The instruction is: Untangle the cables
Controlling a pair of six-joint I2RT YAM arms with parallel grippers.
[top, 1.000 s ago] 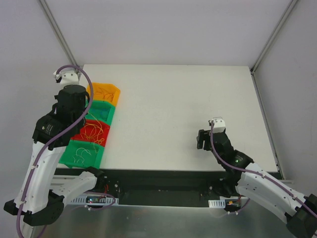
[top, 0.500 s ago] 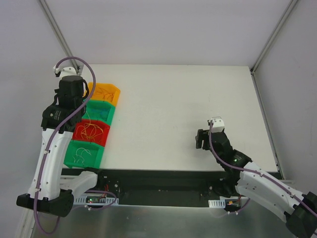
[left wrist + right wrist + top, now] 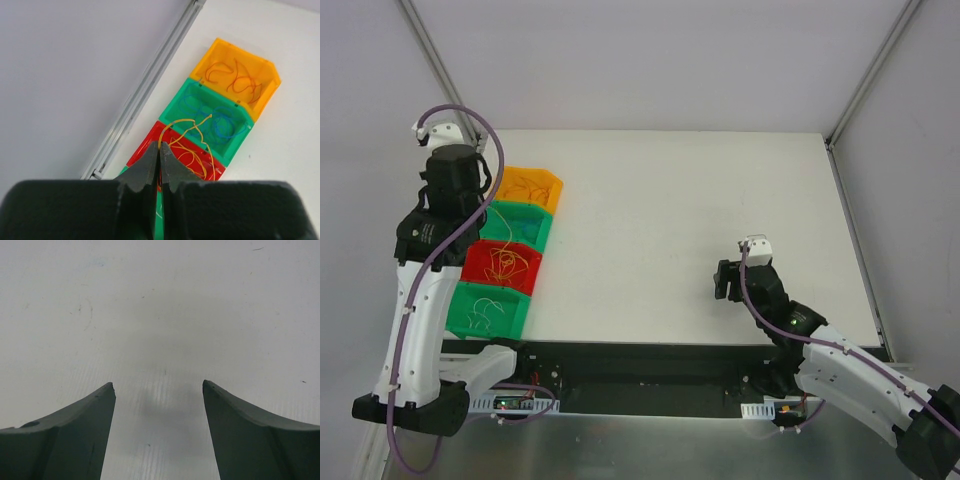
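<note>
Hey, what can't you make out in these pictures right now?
Top view: the left gripper, shut on a yellow strand, is hidden beneath the left arm.
Left wrist view: the gripper's body covers nearly all of the near green bin.
Top view: the wires in the red bin are too thin to trace.

White table (image 3: 670,200), four bins touching in a row on its left side: orange bin (image 3: 558,190) farthest back, then green bin (image 3: 545,230), red bin (image 3: 533,275), second green bin (image 3: 520,315) frontmost.
</note>
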